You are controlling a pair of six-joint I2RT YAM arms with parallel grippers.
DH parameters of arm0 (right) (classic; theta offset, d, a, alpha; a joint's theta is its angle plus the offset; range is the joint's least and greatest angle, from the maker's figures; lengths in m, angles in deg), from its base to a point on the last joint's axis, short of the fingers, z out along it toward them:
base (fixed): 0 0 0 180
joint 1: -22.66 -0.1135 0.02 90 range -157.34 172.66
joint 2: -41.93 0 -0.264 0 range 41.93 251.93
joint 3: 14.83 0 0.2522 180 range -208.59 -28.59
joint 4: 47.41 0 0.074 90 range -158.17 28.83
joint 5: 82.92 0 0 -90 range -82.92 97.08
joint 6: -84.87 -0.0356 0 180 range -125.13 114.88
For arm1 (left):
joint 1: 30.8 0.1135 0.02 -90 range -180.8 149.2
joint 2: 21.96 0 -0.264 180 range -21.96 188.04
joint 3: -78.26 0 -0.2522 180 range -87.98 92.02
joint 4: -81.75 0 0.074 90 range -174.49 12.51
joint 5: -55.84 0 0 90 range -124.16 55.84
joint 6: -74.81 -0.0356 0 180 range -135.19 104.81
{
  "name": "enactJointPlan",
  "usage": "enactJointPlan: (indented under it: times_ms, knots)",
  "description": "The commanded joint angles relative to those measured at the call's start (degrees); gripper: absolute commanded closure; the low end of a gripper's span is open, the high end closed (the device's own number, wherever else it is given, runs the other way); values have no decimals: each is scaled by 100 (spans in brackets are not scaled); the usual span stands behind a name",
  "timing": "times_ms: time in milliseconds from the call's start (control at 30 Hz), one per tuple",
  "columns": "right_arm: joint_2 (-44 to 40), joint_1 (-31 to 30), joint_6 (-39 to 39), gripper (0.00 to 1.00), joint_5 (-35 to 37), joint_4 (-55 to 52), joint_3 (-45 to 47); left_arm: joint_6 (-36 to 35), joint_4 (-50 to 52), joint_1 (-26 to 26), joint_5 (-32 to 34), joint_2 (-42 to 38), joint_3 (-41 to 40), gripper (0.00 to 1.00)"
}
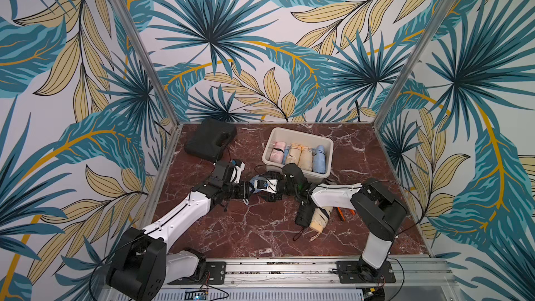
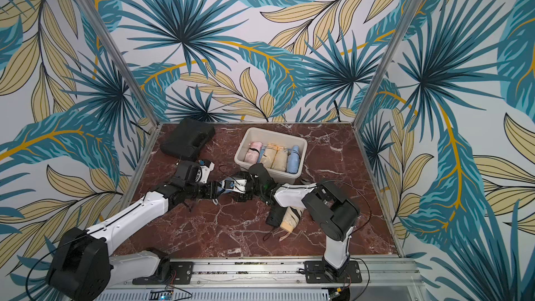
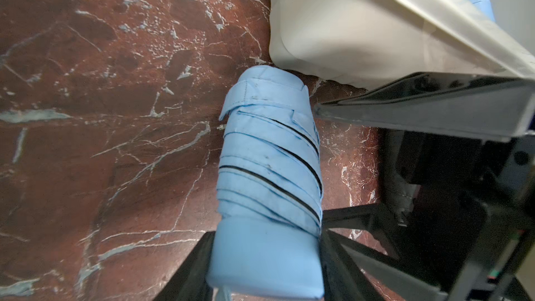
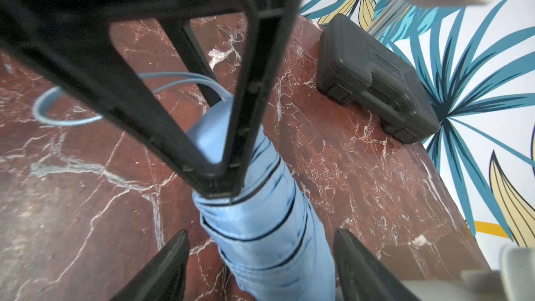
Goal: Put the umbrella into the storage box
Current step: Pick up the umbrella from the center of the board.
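Hold the light-blue folded umbrella (image 3: 269, 152) clamped at its handle end in the left gripper (image 3: 265, 259). Close the right gripper (image 4: 260, 273), jaws apart astride the canopy, squarely before releasing. Then lift over the storage box (image 3: 362, 33) just beyond the left fingertips.

The off-white rectangular plastic storage box (image 1: 301, 138) stands at the back; the black moulded hard case (image 1: 208, 137) is left of it, and the pale blue folded umbrella (image 3: 269, 169) is held up just in front.
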Motion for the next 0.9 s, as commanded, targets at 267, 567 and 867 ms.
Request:
enactJointPlan:
  times_ms: [267,567,867]
  knots:
    - [607,-189,188,25,1233,948,28,5,-118,58,-185,-106,2,100]
    - [710,-189,211,52,1507,1318,196,2,-29,72,-214,-91,57,100]
    - [559,-187,-139,79,1499,1533,359,226,15,148,62,-163,232,41]
